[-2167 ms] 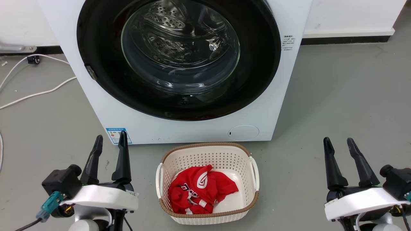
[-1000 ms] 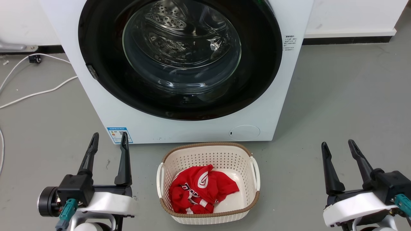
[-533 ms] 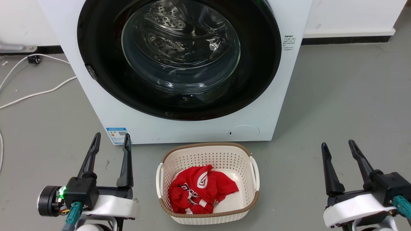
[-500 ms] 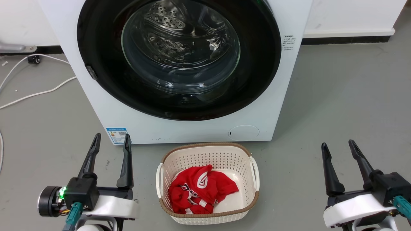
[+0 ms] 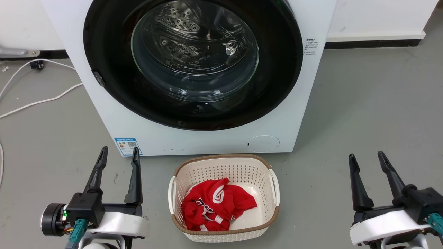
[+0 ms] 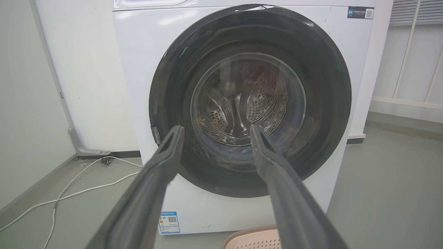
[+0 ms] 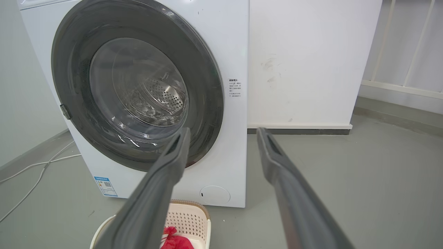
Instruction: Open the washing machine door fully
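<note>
Head view: the washing machine door (image 5: 193, 58) sits shut, flush in the front of the washing machine (image 5: 207, 141), ahead of and above both grippers. The left gripper (image 5: 120, 149) and right gripper (image 5: 366, 154) are held level, well above the floor (image 5: 363, 103), fingers spread wide, holding nothing. A small grey tab (image 5: 98, 77) on the door's left edge lies nearer the left gripper and is likely the pull point.

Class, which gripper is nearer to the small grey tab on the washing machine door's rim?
Left. The left gripper is in front of the machine, on the tab's side. The right gripper is out past the washing machine door's opposite edge.
</note>
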